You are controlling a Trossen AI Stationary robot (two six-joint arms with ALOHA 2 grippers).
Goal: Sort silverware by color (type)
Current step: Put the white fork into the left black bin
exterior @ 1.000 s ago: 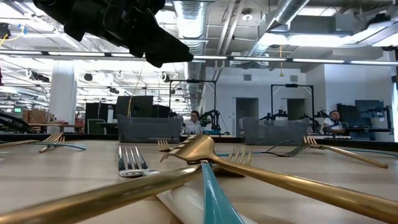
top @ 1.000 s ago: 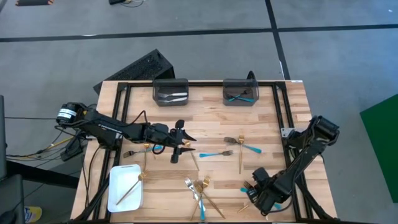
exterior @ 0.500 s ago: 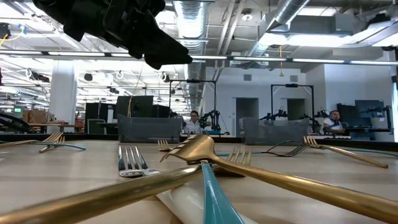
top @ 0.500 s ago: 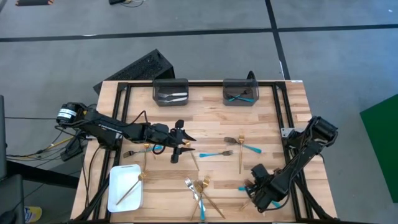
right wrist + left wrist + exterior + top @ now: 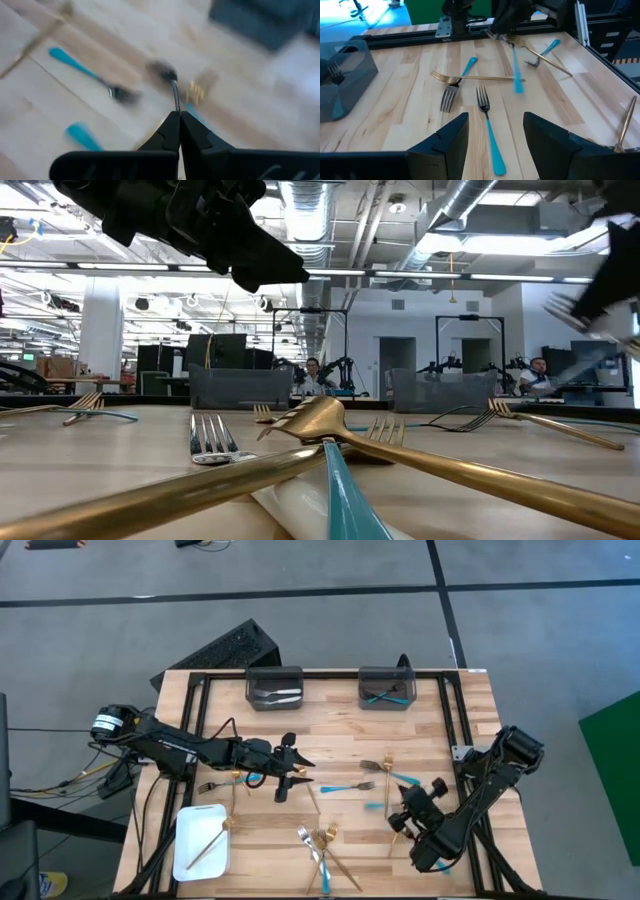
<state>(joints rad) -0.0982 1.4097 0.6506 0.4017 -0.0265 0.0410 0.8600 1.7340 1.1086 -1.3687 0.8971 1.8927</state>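
My right gripper [image 5: 404,812] is over the table's right front part, shut on a turquoise-handled fork [image 5: 517,70] that hangs clear of the wood. My left gripper [image 5: 291,772] waits open above the table's middle left; a turquoise fork [image 5: 488,125] lies flat on the wood ahead of its fingers. More silverware lies flat: a gold fork [image 5: 387,786] and turquoise forks [image 5: 348,787] in the middle, and a mixed heap [image 5: 320,845] at the near edge. My right gripper pinches the fork's thin metal neck [image 5: 174,97] between its two shut fingertips, which slant downward. The fork is lifted clear of the table. Its turquoise handle [image 5: 518,82] sticks out below the fingers toward the table's left.
Two dark grey bins stand at the far edge, one [image 5: 275,687] with silver pieces, one [image 5: 387,688] with turquoise pieces. A white tray [image 5: 189,848] with a gold fork is at the near left. A black frame runs along the table's edges.
My right gripper has risen from the near right corner and swung toward the far edge and the table's middle, its wrist turning. The turquoise fork that lay beside it on the wood is now lifted clear.
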